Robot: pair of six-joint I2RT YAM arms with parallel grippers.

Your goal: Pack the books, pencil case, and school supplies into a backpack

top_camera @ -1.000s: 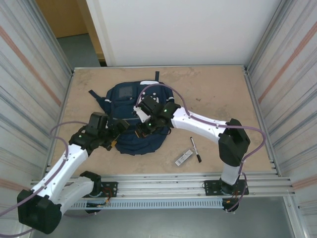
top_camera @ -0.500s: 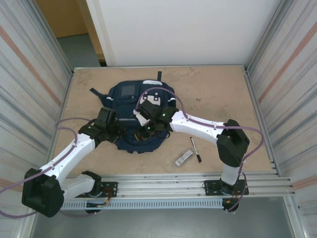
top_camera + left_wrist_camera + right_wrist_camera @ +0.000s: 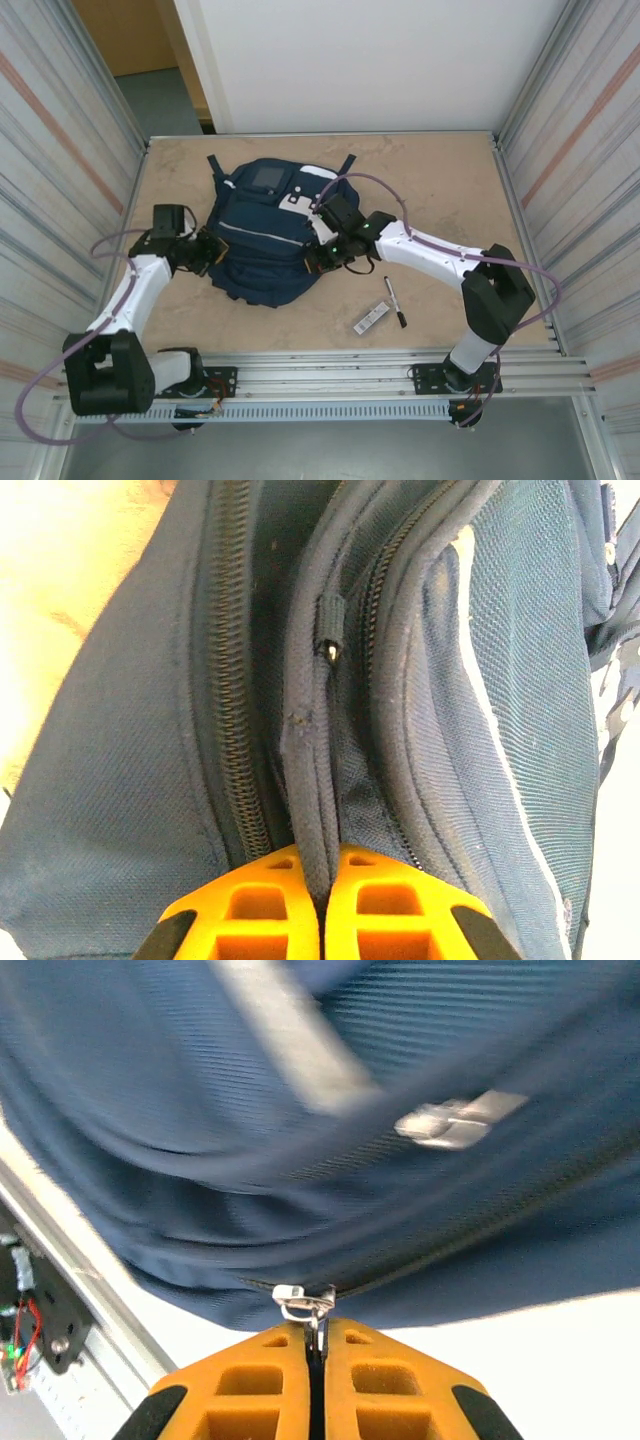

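The navy backpack lies in the middle of the table, its grey front panel toward the back. At its left edge my left gripper is shut on a fold of backpack fabric beside a zipper; the orange jaws pinch the seam. My right gripper is at the bag's right side, shut on a silver zipper pull. A black pen and a white-and-black bar lie on the table to the right of the bag. The books and the pencil case are out of view.
Striped walls run along the left and right sides of the table, and a rail crosses the near edge. Bare tabletop stretches to the right of and behind the bag.
My left gripper has shut on the bag's fabric and pulled left. My right gripper has moved right with the zipper pull. The backpack has spread.
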